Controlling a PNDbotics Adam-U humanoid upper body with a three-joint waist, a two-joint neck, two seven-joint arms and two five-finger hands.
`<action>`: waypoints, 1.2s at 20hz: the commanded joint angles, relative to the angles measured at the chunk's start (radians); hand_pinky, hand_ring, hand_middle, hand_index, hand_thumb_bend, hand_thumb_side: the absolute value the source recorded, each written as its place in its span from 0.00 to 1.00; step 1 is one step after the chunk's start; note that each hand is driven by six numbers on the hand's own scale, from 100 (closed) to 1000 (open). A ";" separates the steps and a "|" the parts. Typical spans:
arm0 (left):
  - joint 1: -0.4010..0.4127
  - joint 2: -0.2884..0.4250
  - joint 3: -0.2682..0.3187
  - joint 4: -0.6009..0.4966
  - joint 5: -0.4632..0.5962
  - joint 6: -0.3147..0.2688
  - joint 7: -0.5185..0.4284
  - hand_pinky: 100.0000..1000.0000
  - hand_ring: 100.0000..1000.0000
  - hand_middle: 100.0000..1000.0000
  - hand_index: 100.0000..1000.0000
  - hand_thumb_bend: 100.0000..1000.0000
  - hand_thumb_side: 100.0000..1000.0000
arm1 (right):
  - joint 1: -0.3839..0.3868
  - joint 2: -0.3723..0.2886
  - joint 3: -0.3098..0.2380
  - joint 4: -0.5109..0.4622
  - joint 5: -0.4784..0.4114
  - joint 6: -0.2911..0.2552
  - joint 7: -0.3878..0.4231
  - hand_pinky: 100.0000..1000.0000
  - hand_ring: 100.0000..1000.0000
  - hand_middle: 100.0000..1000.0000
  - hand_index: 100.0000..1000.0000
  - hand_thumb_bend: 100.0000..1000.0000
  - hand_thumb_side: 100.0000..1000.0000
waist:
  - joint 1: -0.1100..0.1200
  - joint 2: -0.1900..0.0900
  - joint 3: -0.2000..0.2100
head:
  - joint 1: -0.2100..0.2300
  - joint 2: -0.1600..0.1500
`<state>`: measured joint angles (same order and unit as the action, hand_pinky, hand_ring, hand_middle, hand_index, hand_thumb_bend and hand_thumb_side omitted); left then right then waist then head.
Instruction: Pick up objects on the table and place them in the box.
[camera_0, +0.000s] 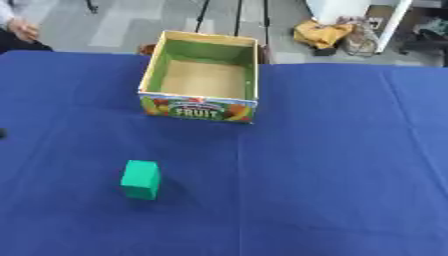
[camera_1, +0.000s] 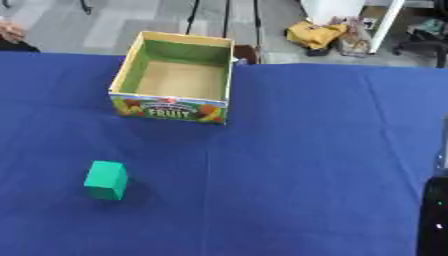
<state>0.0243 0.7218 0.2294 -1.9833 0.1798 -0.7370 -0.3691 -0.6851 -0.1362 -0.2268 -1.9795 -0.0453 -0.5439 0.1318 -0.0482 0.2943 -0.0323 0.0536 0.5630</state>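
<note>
No fingers of either hand can be made out, so whether they are spread, pressed together or pinching anything cannot be told. The only sign of the robot is a black arm part with a few small light dots along the lower right edge of the right eye view, and a tiny dark shape at the left edge of the left eye view that is too small to identify.

A small green rectangular block stands upright on the blue cloth-covered table, in the lower left part of the frame. Nothing touches it; it casts a soft shadow to its right.

Well apart from it, in the upper middle of the frame, sits an open cardboard box with green inner walls, a brown bare floor and a colourful front panel printed with fruit and the word FRUIT. Its floor shows no objects inside. The box rests near the far edge of the table, turned slightly askew.

Beyond the table, a grey floor with a yellow bundle lies at the upper right.
</note>
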 joint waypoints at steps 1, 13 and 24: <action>-0.008 0.075 -0.017 -0.017 -0.123 -0.170 -0.159 0.85 0.84 0.90 1.00 0.00 0.73 | -0.003 -0.024 0.001 -0.021 0.007 0.004 0.008 0.77 0.82 0.54 0.83 0.00 0.76 | 0.009 -0.020 0.000 | 0.017 0.002; -0.050 0.198 -0.097 -0.017 -0.314 -0.038 0.030 0.78 0.80 0.84 1.00 0.00 0.83 | 0.000 -0.025 0.002 -0.021 -0.005 0.002 0.029 0.78 0.82 0.53 0.83 0.00 0.75 | 0.014 -0.016 -0.001 | 0.032 -0.005; -0.149 0.231 -0.156 -0.017 -0.386 0.142 -0.091 0.81 0.85 0.89 1.00 0.00 0.87 | 0.003 -0.025 0.004 -0.021 -0.015 0.007 0.044 0.78 0.83 0.53 0.83 0.00 0.73 | 0.024 -0.014 -0.009 | 0.032 -0.014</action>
<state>-0.1133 0.9128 0.0722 -1.9856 -0.1992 -0.6143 -0.4470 -0.6717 -0.1372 -0.2260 -1.9795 -0.0541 -0.5363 0.1710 -0.0292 0.2953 -0.0414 0.0830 0.5600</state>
